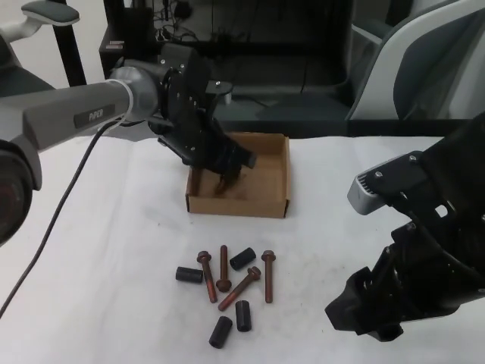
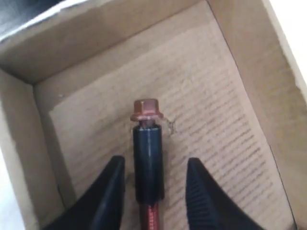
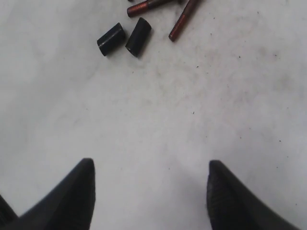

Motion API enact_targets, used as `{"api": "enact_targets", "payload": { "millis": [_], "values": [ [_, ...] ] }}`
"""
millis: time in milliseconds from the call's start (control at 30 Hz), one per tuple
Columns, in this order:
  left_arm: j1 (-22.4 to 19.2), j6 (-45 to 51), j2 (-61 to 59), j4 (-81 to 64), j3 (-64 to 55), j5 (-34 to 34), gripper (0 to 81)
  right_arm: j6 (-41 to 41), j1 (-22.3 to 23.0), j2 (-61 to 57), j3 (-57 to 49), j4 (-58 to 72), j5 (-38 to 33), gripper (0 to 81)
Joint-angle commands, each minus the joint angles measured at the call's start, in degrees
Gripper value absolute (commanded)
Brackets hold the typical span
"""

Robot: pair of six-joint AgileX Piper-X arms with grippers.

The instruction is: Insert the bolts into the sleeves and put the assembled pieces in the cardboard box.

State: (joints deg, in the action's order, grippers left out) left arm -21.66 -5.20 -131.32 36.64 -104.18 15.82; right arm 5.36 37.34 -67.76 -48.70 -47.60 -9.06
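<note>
The cardboard box (image 1: pixel 239 205) stands at the back of the white cloth. My left gripper (image 1: pixel 227 171) is lowered into it. An assembled piece (image 2: pixel 148 163), a copper bolt through a black sleeve, lies on the box floor (image 2: pixel 225 143) between the spread fingers of the left gripper (image 2: pixel 154 162), which is open with gaps on both sides. Several loose copper bolts (image 1: pixel 225 267) and black sleeves (image 1: pixel 242 315) lie in a cluster in front of the box. My right gripper (image 3: pixel 151 164) is open well above the cloth, to the right of the cluster, near two sleeves (image 3: pixel 138 37) and bolt ends (image 3: pixel 183 19).
The right arm (image 1: pixel 424 258) fills the front right of the bench. Bare white cloth (image 1: pixel 114 250) lies to the left of the loose parts. Dark equipment and a chair stand behind the bench's far edge.
</note>
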Motion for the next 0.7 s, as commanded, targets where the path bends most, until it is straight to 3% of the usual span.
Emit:
{"api": "enact_targets", "payload": {
  "millis": [0, 133, 667],
  "values": [
    [-0.1, 0.5, 0.6, 1.2, -0.8, 0.1, 47.6, -0.6, -0.3, 0.7, -0.1, 0.5, -0.8, 65.9],
    [-0.2, 1.4, 1.0, 3.2, -0.8, -0.3, 51.5, -0.6, -0.3, 0.7, -0.1, 0.5, -0.8, 65.9],
    [-0.2, -3.2, 14.2, 14.6, -0.6, -1.3, 51.7, 0.9, -0.3, 4.0, -0.1, -1.0, 1.4, 65.9]
  ]
}}
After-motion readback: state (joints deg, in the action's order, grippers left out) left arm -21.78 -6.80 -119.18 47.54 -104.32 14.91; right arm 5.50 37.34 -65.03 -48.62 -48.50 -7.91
